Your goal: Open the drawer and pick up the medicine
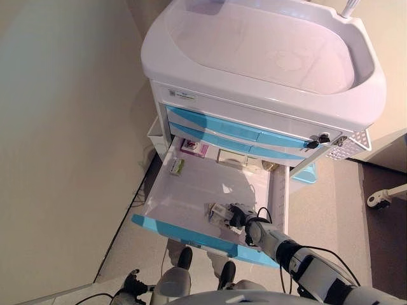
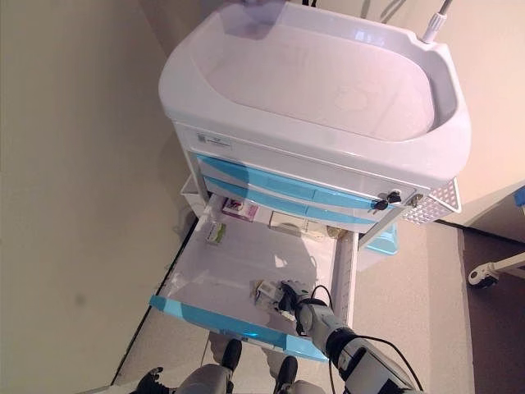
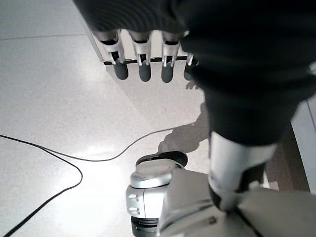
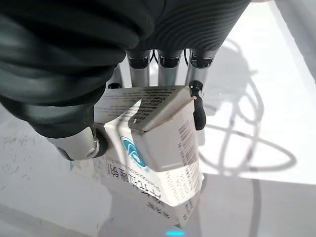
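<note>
The bottom drawer [image 1: 191, 190] of the white and blue cart stands pulled out. Inside it, near the front right, my right hand [image 1: 240, 215] is shut on a white medicine box [image 4: 158, 148] with a blue logo; fingers and thumb curl round it, and one end flap [image 4: 163, 106] is bent open. The same medicine box [image 2: 269, 292] shows in the right eye view just above the drawer floor. A small green-and-white box [image 1: 177, 166] and a pink-and-white box [image 1: 194, 149] lie further back in the drawer. My left hand [image 3: 143, 59] hangs low by the floor, fingers straight, holding nothing.
Two shut blue drawers [image 1: 235, 133] sit above the open one, under the cart's white basin top [image 1: 267, 51]. A wall [image 1: 63, 127] runs close on the left. A beige pack [image 1: 235, 157] lies at the drawer's back. A caster [image 1: 376, 201] of another stand shows at right.
</note>
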### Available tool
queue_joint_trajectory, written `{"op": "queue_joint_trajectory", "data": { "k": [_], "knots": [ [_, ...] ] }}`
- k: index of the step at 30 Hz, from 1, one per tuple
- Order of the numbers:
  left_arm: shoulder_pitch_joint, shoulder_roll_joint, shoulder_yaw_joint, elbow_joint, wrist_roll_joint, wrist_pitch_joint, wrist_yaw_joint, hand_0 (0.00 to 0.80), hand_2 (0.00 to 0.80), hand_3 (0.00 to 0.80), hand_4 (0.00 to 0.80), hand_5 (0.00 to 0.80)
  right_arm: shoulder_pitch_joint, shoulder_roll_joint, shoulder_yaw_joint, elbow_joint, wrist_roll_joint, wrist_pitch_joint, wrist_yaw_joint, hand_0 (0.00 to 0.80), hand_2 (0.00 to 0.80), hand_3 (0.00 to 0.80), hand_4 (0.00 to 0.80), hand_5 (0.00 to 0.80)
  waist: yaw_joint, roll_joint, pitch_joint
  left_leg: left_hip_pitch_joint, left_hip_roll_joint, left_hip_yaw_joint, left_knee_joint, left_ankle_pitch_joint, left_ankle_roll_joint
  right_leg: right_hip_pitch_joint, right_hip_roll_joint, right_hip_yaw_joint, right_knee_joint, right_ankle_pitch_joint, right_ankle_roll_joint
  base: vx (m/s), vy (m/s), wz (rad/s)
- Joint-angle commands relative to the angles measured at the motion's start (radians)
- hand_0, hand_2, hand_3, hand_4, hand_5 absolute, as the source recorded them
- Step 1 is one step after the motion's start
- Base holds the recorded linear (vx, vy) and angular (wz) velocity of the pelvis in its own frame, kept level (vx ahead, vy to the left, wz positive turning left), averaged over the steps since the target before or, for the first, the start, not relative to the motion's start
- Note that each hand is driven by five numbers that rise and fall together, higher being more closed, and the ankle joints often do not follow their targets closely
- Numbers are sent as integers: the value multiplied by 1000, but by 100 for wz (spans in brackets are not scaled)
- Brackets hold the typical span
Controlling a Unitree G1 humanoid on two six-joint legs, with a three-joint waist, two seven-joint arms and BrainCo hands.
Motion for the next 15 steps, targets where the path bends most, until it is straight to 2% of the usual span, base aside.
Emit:
{"op": "queue_joint_trajectory", "data": {
  "k": [1,7,8,10,12,15],
  "knots": [
    [-22,-31,-8,24,-7,-8,18,0,0,0,0,0,-63,-30,31,-133,-25,-23,-24,800,800,800,800,800,4,-15,-1,-22,-30,21,-47,23,18,-48,-14,6,60,23,43,2,-2,-4],
    [-10,-20,39,25,-6,-1,16,0,0,0,0,0,-86,-178,-36,-485,22,-61,18,800,800,800,800,800,-16,-35,-14,-5,-22,39,-53,17,18,-40,-8,20,54,28,48,5,-2,-3],
    [-10,-21,38,25,-6,-1,15,0,0,0,0,0,-83,-182,-37,-493,23,-59,22,800,800,800,800,800,-15,-35,-13,-4,-22,39,-54,17,18,-40,-8,20,54,27,48,26,-7,-14],
    [-3,-11,73,30,3,4,-5,0,0,0,0,0,-103,-291,-81,-686,65,-93,84,800,800,800,800,800,-23,-50,-29,13,-16,55,-57,11,17,-30,-5,33,50,31,50,34,-10,-14],
    [-3,-12,72,30,3,4,-5,0,0,0,0,0,-101,-295,-83,-692,67,-91,89,800,800,800,800,800,-21,-49,-27,14,-15,56,-58,11,17,-29,-5,34,50,31,50,13,-7,-8],
    [7,4,97,34,12,6,-33,0,0,0,0,0,-126,-396,-120,-821,180,-111,172,800,800,800,800,800,-26,-59,-46,30,-11,68,-59,5,15,-16,-1,44,43,33,50,25,-10,-11]
  ]
}}
